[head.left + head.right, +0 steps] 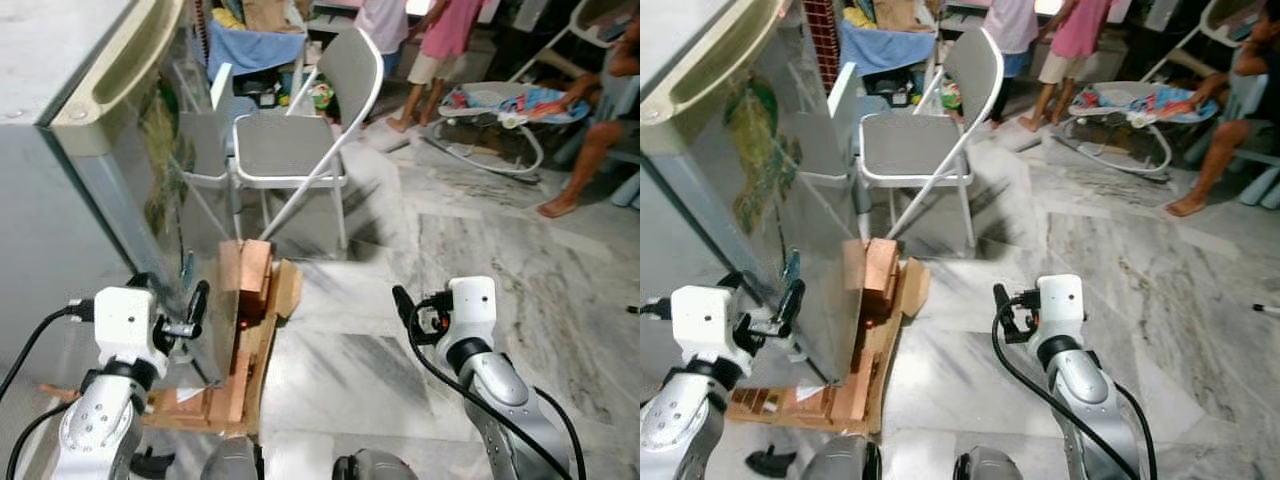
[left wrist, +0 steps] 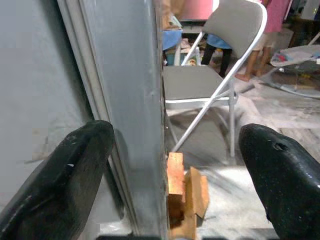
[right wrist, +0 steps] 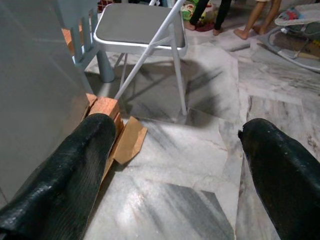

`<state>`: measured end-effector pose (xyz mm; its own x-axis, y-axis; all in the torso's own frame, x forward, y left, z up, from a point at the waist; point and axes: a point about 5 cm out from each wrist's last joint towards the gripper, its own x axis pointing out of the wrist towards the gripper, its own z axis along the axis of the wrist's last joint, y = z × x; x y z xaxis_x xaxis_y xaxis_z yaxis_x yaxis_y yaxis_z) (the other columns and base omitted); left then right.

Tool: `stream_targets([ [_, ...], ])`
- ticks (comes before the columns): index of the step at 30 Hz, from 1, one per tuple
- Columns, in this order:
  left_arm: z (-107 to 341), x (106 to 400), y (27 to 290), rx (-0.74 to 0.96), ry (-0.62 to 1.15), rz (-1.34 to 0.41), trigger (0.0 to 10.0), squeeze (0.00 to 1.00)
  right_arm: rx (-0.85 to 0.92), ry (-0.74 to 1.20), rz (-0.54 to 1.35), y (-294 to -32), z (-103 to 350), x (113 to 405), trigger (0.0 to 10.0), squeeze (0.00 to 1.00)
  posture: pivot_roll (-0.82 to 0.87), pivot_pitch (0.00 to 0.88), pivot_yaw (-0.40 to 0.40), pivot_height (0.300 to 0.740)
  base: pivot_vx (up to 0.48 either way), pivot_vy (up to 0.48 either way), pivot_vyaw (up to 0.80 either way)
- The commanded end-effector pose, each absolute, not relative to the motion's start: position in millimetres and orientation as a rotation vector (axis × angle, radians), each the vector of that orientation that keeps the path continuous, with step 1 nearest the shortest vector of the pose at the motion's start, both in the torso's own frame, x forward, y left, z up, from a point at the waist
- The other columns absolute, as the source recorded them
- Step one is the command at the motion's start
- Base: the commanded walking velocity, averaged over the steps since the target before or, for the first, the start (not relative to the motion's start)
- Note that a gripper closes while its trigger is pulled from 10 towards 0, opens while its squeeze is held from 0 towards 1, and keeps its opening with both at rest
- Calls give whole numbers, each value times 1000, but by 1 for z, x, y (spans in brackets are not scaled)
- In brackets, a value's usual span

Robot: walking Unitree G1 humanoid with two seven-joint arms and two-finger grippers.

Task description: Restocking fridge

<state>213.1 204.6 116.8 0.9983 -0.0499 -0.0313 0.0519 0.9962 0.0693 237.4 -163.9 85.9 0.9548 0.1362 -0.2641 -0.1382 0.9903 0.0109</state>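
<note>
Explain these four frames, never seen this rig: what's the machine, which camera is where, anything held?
It is a walking humanoid with two silver arms, each ending in a gripper of two long black fingers. The two wide pictures come from a stereo camera on its head, looking down and forward. The two close ones come from cameras on its wrists, looking out between the fingers.

The left gripper is open, at the edge of the tall grey fridge, which stands on a stack of reddish wooden blocks. The right gripper is open over the grey marble floor. Neither holds anything.

Beyond stand a grey folding metal chair and several people.
</note>
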Motion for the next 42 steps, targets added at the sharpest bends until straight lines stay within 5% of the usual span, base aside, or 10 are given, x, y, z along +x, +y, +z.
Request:
stream_targets([
  [1, 113, 213, 207, 72, 52, -57, 10000, 0, -12, 271, 126, -167, 86, 238, 10000, 0, 93, 132, -65, 740, 0, 0, 0],
  [19, 121, 278, 183, 100, -11, -216, 10000, 0, -23, 311, 73, -175, 86, 234, 10000, 0, 59, 123, -56, 740, 0, 0, 0],
  [23, 142, 290, 139, 104, -93, -412, 10000, 0, -21, 315, 68, -176, 85, 228, 10000, 0, 67, 119, -57, 740, 0, 0, 0],
  [25, 172, 291, 81, 83, -189, -651, 10000, 0, -25, 313, 67, -177, 84, 221, 10000, 0, 66, 107, -57, 740, 0, 0, 0],
  [29, 187, 286, 52, 39, -234, -764, 10000, 0, -28, 310, 48, -179, 84, 219, 10000, 0, 61, 104, -55, 740, 0, 0, 0],
  [31, 200, 267, 17, -71, -251, -958, 10000, 0, -36, 284, 2, -183, 89, 219, 10000, 0, 47, 93, -43, 740, 0, 0, 0],
  [34, 198, 267, 15, -71, -250, -942, 10000, 0, -42, 277, -13, -183, 89, 218, 10000, 0, 47, 90, -40, 740, 0, 0, 0],
  [42, 179, 301, 73, -9, -202, -621, 10000, 0, -28, 238, -38, -183, 92, 227, 10000, 0, 62, 54, -31, 740, 0, 0, 0],
])
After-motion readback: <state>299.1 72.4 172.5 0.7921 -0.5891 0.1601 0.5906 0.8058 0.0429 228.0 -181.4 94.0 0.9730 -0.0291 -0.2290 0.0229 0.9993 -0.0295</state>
